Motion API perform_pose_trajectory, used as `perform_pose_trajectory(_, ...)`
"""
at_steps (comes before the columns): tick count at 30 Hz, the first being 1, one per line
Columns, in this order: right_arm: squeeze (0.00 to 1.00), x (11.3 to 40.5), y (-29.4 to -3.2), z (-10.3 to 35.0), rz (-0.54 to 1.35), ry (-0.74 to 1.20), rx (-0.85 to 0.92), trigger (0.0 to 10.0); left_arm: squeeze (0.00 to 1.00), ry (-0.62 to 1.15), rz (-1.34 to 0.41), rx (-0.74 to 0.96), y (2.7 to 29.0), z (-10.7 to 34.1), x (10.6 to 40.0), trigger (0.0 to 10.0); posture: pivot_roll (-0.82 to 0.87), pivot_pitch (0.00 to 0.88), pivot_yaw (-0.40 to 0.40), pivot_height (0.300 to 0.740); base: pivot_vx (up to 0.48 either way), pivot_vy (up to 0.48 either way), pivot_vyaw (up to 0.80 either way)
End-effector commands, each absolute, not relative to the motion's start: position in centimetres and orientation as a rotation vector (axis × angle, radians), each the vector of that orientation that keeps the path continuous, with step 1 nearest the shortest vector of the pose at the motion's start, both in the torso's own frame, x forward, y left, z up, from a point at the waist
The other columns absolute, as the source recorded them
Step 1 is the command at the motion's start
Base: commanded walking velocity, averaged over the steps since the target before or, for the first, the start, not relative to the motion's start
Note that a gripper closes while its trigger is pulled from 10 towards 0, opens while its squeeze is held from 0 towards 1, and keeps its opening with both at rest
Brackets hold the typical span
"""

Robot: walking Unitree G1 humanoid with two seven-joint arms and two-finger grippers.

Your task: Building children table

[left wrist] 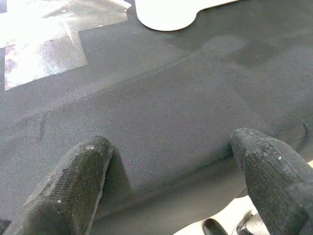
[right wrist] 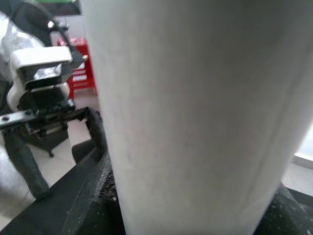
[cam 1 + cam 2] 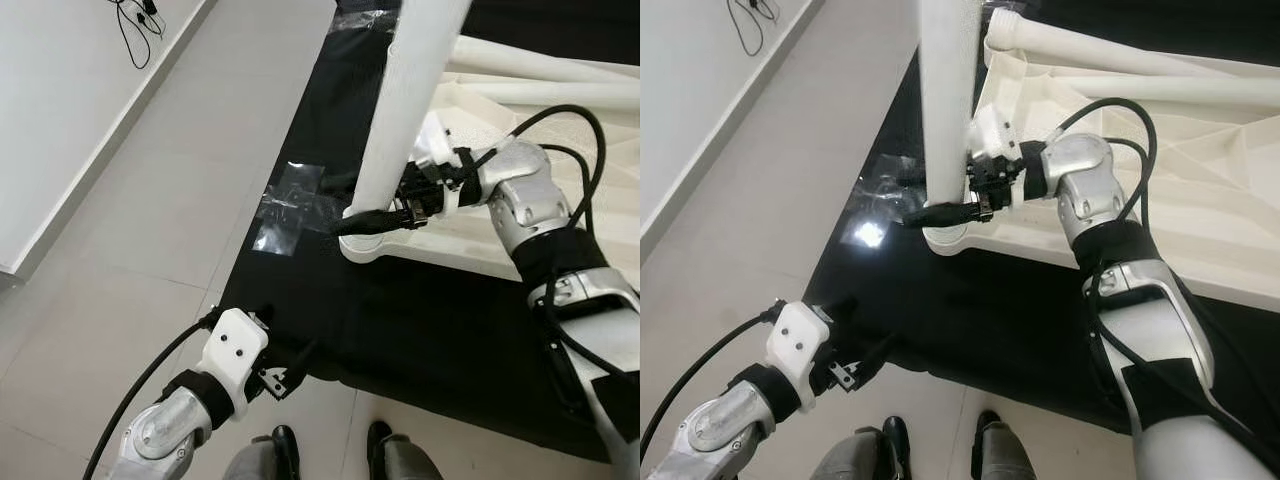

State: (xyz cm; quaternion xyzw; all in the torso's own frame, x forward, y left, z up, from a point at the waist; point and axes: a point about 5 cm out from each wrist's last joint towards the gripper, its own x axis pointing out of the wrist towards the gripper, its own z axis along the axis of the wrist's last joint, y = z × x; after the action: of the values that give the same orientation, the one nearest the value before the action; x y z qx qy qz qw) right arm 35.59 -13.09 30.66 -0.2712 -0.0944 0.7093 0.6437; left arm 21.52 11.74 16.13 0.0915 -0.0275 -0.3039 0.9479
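A white children's table [image 3: 480,245] lies upside down on a black mat [image 3: 420,320]. One white table leg [image 3: 410,100] stands upright in its near corner socket [image 3: 365,248]. My right gripper [image 3: 352,218] is shut on this leg just above the socket, one black finger crossing in front of it. In the right wrist view the leg [image 2: 195,117] sits between the fingers [image 2: 93,205]. My left gripper [image 3: 290,375] hovers low over the mat's near edge, open with nothing between its fingers [image 1: 73,181].
More white legs [image 3: 540,65] lie across the tabletop's underside at the back. A patch of clear tape [image 3: 285,205] shines on the mat's left edge. Grey tiled floor [image 3: 150,250] runs left to a white wall with a black cable [image 3: 135,30]. My feet [image 3: 285,445] stand at the mat's edge.
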Motion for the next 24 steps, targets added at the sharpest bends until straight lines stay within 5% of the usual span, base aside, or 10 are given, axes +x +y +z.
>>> perform_pose_trajectory(1,0.0,35.4,-12.4,27.7,1.692,-0.078,-0.624,10.0,0.0,0.0,-0.63,0.192,12.0,15.2,21.1,10.0,0.07,0.367,0.068,0.74,0.0,0.0,0.0)
perform_pose_trajectory(24,0.0,36.0,-10.4,28.2,1.613,-0.096,-0.518,10.0,0.0,-0.004,-0.628,0.187,11.9,15.3,21.1,10.0,0.06,0.376,0.066,0.74,0.0,0.0,0.0)
